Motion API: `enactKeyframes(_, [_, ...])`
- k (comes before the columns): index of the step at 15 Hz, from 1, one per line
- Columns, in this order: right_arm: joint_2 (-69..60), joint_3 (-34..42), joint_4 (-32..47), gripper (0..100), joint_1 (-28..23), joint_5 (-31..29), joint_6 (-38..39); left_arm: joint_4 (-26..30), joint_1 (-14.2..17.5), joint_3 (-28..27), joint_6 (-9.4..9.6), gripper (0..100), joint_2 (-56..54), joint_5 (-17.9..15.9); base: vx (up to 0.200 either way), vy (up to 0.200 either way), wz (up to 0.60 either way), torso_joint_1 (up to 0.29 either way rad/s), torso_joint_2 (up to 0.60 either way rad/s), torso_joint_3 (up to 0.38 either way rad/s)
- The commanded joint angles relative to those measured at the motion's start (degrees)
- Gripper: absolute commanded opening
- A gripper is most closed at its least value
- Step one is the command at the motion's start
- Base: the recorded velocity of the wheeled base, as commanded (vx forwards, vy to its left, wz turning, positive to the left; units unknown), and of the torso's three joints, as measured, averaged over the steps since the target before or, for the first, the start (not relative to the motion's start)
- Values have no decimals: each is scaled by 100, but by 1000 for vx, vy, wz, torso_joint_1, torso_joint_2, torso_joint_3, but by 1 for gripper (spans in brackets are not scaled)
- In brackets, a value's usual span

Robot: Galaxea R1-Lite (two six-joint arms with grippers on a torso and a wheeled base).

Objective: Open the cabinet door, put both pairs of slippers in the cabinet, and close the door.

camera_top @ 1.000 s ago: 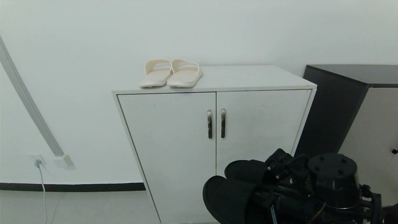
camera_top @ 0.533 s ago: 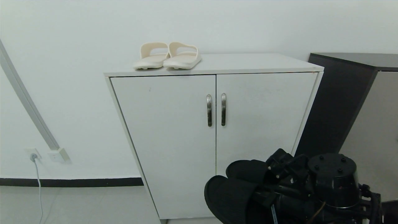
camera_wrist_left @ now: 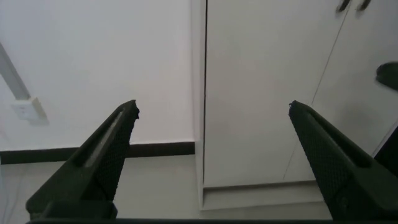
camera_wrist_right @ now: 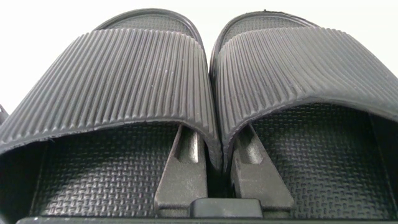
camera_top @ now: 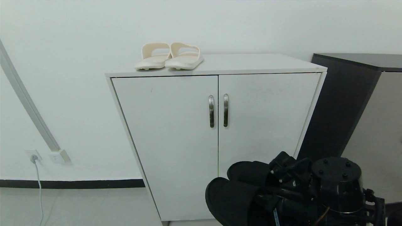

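Heels of the black pair (camera_top: pixel 238 188), at five o'clock, are hidden by the right gripper (camera_wrist_right: pixel 214 158). Its fingers clamp the two ribbed slippers' inner edges together. One cream pair (camera_top: pixel 169 58) sits at eleven o'clock atop the cabinet (camera_top: pixel 169 141), whose two doors are shut. The left gripper (camera_wrist_left: pixel 212 109) has its fingers spread apart.

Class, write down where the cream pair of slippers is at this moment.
In the head view, the cream slippers sit side by side on the left part of the white cabinet top, above its shut left door.
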Motion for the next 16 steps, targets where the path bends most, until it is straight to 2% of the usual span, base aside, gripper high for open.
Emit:
enactKeyframes(1, [105,24,-31,0,2,4,-1,88,-105,-851,-409,100,644,-239,0,0,0,0,0,0])
enactKeyframes(3, [228,51,-251,0,2,-13,-1,-18,-114,-1149,-356,100,1646,-776,0,0,0,-23,57,74])
enactKeyframes(4, [228,130,-383,0,2,-13,-1,-176,-114,-1202,-339,100,2121,-1224,0,0,0,-17,110,129])
enactKeyframes(5, [228,200,-497,0,2,-4,-1,-510,-114,-1272,-330,100,2586,-1593,0,0,0,-12,71,80])
enactKeyframes(6, [228,235,-567,0,2,4,-9,-949,-114,-1360,-330,100,3043,-1813,0,0,0,0,0,0])
enactKeyframes(8, [228,235,-576,0,2,4,-9,-1573,-220,-1615,-330,100,3755,-2068,0,0,0,0,0,0])
enactKeyframes(9, [237,235,-576,0,2,4,-9,-1863,-396,-1861,-330,100,4221,-2173,0,0,0,0,0,0])
enactKeyframes(10, [237,235,-576,0,2,-4,-9,-1951,-492,-1967,-330,100,4415,-2173,0,0,0,0,0,0])
enactKeyframes(12, [228,253,-585,0,2,-4,-9,-2320,-976,-2424,-321,100,5223,-2173,0,0,0,0,0,0])
enactKeyframes(16, [246,261,-585,0,-15,-4,-9,-2865,-2250,-3004,-347,100,6489,-2164,0,0,0,0,0,0])
